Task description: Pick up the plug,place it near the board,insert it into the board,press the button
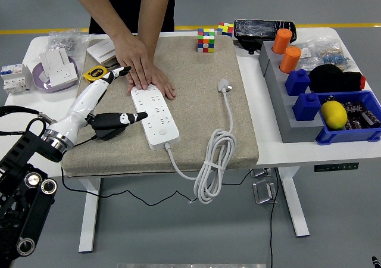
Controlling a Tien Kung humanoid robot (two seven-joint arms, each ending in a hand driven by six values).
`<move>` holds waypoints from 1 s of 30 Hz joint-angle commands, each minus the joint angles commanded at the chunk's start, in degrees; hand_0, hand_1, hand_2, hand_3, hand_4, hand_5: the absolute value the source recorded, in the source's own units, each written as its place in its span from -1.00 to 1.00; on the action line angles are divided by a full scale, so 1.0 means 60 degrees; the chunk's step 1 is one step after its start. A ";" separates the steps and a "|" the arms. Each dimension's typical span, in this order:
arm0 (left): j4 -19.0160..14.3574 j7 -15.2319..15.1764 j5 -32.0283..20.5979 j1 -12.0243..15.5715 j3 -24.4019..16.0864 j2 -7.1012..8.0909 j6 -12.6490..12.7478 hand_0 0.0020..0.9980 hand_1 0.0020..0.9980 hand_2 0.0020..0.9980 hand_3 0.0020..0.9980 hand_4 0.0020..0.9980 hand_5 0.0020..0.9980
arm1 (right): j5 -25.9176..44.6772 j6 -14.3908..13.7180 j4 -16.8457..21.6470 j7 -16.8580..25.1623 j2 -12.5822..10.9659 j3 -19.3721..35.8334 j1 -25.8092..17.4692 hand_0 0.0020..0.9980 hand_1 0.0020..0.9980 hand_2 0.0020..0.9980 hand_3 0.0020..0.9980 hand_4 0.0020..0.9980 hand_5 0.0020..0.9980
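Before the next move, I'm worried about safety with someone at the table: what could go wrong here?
1. A person's hand lies flat on the power strip, right beside the left hand, so contact is possible.
2. The plug lies apart on the mat; its coiled cable overhangs the near edge and might drag it.

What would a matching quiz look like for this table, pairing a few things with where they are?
Things:
1. white three-pin plug
2. white power strip
3. yellow round lemon-like ball
4. multicoloured puzzle cube

Places:
A. in the blue plastic bin at the right
B. on the beige mat's far edge
C. lying free on the mat, right of the strip, its cable looping over the near edge
D. under a person's flat hand, with the robot's left hand beside it

Pairs: 1-C, 2-D, 3-A, 4-B
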 joint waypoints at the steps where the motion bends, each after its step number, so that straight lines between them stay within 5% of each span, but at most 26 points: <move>1: 0.0078 -0.0005 0.0248 -0.0027 -0.0011 0.0005 0.0013 1.00 1.00 0.98 1.00 1.00 -0.23 | -0.0001 0.0001 0.0001 0.0000 0.0000 -0.0002 0.0000 0.64 0.55 0.49 0.51 1.00 1.00; 15: 0.2011 -0.0168 0.0499 -0.0596 -0.0448 0.0016 0.0086 0.95 0.93 0.87 0.97 1.00 -0.25 | 0.0015 0.0027 0.0003 -0.0018 -0.0020 -0.0039 0.0001 0.64 0.55 0.49 0.51 1.00 1.00; 16: 0.2131 -0.0179 0.0499 -0.0620 -0.0464 0.0010 0.0111 0.78 0.82 0.75 0.84 1.00 -0.26 | 0.0013 0.0027 0.0005 -0.0018 -0.0023 -0.0037 0.0006 0.64 0.55 0.49 0.51 1.00 1.00; 19: 0.2544 -0.0202 0.0499 -0.0688 -0.0543 -0.0024 0.0216 0.78 0.82 0.75 0.84 1.00 -0.26 | 0.0005 0.0031 0.0009 -0.0020 -0.0026 -0.0032 0.0013 0.64 0.55 0.49 0.51 1.00 1.00; 30: 0.3108 -0.0172 0.0499 -0.0690 -0.0487 -0.0129 0.0462 0.58 0.53 0.36 0.58 1.00 -0.20 | 0.0037 0.0049 -0.0003 -0.0023 -0.0030 0.0002 -0.0026 0.64 0.55 0.49 0.51 1.00 1.00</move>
